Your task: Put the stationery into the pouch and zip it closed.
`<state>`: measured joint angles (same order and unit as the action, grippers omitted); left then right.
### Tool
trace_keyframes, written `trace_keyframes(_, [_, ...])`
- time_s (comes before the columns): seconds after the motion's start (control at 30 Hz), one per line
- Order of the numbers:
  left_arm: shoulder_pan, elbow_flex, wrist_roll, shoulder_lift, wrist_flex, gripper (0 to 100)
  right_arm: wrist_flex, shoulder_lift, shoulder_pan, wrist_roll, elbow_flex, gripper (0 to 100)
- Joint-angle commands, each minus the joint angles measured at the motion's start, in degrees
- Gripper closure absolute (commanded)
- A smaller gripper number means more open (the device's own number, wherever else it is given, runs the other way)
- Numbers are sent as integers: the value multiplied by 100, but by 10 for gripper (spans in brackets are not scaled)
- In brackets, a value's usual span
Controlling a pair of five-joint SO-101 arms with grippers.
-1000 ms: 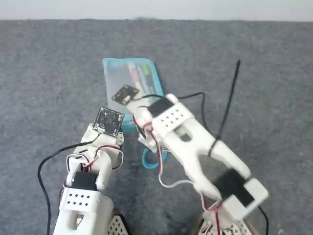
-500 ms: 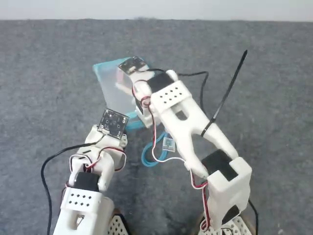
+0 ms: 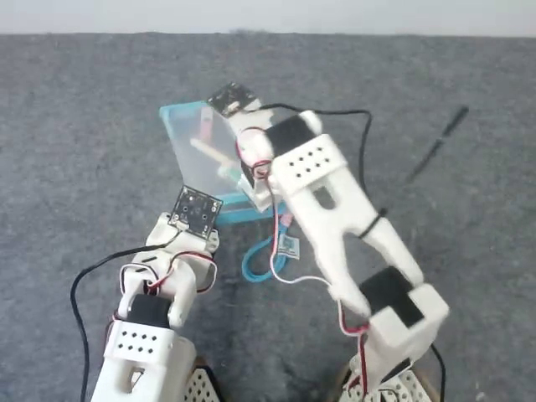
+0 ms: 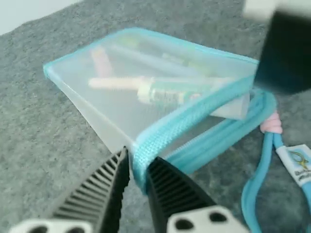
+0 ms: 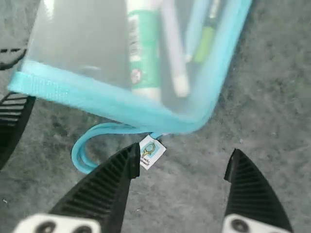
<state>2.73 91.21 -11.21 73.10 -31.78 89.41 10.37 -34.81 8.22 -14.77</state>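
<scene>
Pouch (image 4: 121, 102) of clear plastic with blue zip edging is caught by one corner between the fingers of the left gripper (image 4: 138, 159), which are clenched on that edging; the rest of the pouch spreads away beyond those fingertips, and in the high view it looks tilted up off the grey table (image 3: 75, 117); the left wrist view makes the pinch plain, while the high view has the wrist's circuit board (image 3: 197, 207) lying over the fingers; the right gripper (image 5: 185, 154) hangs with its fingers spread wide and nothing between them, the pouch's rounded corner lying just past the fingertips; the high view adds that the right arm (image 3: 335, 209) leans across the pouch's side, beside the left arm (image 3: 159, 293); stationery lies inside, seen through the clear wall; the right wrist view tells a green and white stick (image 5: 143, 48), a white pen (image 5: 172, 63), a blue pen (image 5: 199, 24) and a green marker (image 5: 208, 43) side by side; the left wrist view adds a pink pen (image 4: 99, 60) farther from the left fingers; a blue cord (image 5: 82, 148) loops out from the pouch onto the table, its small tag (image 5: 148, 151) just beside the tip of one right finger; a pink bead (image 4: 273, 124) sits on the cord; whether the zip is fully drawn I cannot tell
</scene>
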Motion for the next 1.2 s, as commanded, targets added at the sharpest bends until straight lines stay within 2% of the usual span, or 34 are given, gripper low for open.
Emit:
trace_keyframes(0.0, [-176, -101, -70, 105, 132, 987, 66, -875, 268, 123, -70, 719])
trace_keyframes(0.13, [-431, -171, -18, 105, 167, 987, -725, -1596, 330, 527, 1371, 719])
trace_keyframes(0.33, [-466, -321, 132, 105, 132, 987, -3354, -2958, 330, 598, 4607, 720])
trace_keyframes(0.47, [-466, -593, 229, 105, 132, 987, -4462, -3574, 347, 607, 5952, 720])
trace_keyframes(0.57, [-501, -1086, 721, 105, 79, 987, -4901, -3741, 435, 607, 6347, 720])
trace_keyframes(0.63, [-853, -1613, 1046, 105, -97, 987, -5068, -3741, 523, 598, 6444, 720])
trace_keyframes(0.73, [-1591, -2554, 2092, 97, -237, 987, -5332, -3741, 514, 598, 6699, 720])
trace_keyframes(0.8, [-1952, -3011, 2716, 62, -615, 987, -5552, -3741, 505, 598, 6857, 720])
trace_keyframes(0.87, [-1925, -2923, 3059, 53, -976, 987, -5701, -3741, 505, 598, 6927, 720])
trace_keyframes(0.93, [-1626, -2352, 2927, 53, -721, 987, -5745, -3741, 514, 598, 6936, 720])
trace_keyframes(1.03, [-1029, -1297, 2215, 70, -26, 987, -5745, -3741, 505, 598, 6954, 720])
trace_keyframes(1.1, [-809, -1103, 1943, 105, 193, 987, -5745, -3749, 505, 580, 6963, 719])
trace_keyframes(1.17, [-809, -1226, 2057, 97, 167, 987, -5745, -3802, 505, 563, 6963, 718])
